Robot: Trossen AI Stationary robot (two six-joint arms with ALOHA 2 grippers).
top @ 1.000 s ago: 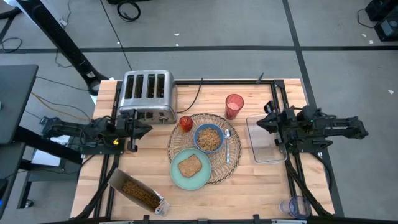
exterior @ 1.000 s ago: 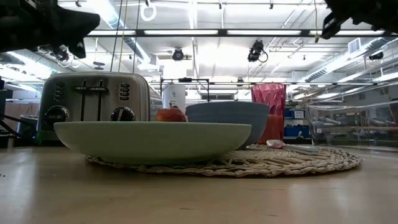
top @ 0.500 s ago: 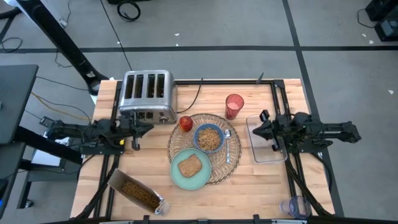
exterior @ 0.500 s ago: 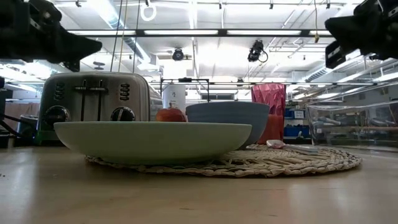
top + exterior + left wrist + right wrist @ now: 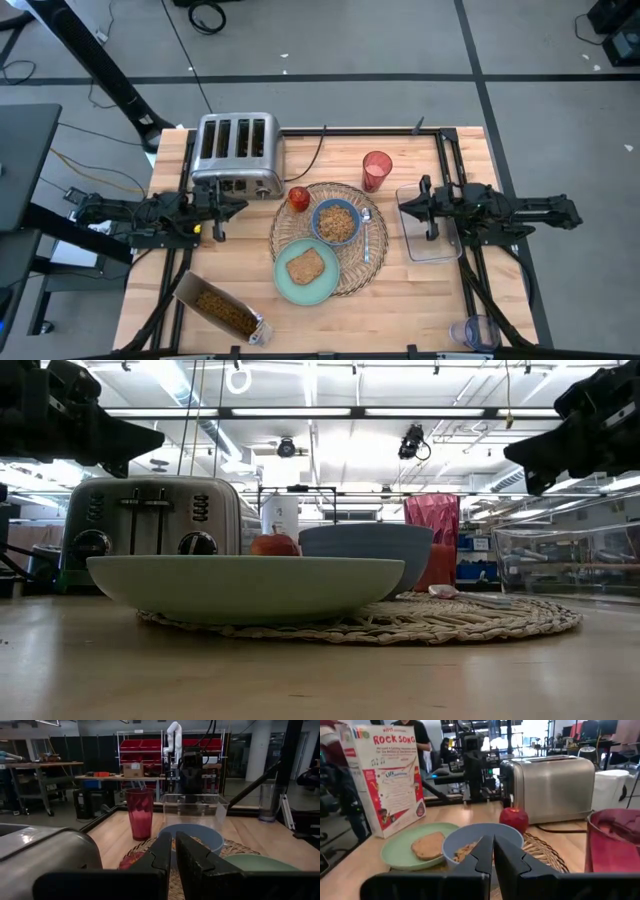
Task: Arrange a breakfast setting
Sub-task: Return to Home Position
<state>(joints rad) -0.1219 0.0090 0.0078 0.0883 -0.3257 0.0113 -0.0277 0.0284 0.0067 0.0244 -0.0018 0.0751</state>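
The round wicker placemat [image 5: 372, 262] lies at the table's middle. On it stand the blue bowl [image 5: 336, 222] with cereal and the pale green plate [image 5: 290, 283], which carries the toast slice [image 5: 305, 266]. The spoon [image 5: 366, 236] lies right of the bowl. The red fruit [image 5: 299, 198] sits at the mat's far left rim. The red cup [image 5: 377, 170] stands just beyond the mat's far right rim. My left gripper [image 5: 240, 206] hangs shut and level in front of the toaster, pointing at the mat. My right gripper [image 5: 402, 205] hangs shut and level above the clear tray's left edge.
A silver toaster [image 5: 237, 152] stands at the far left and a clear tray [image 5: 435, 240] at the right. A cereal box [image 5: 222, 308] stands at the near left corner. A clear cup [image 5: 478, 332] sits by the near right corner. Bare wood shows along the near edge.
My right gripper has sunk toward the tray and tipped down until level, its fingertips reaching a little toward the mat. My left gripper has tipped down slightly to level. Both stay shut. The breakfast things have not moved.
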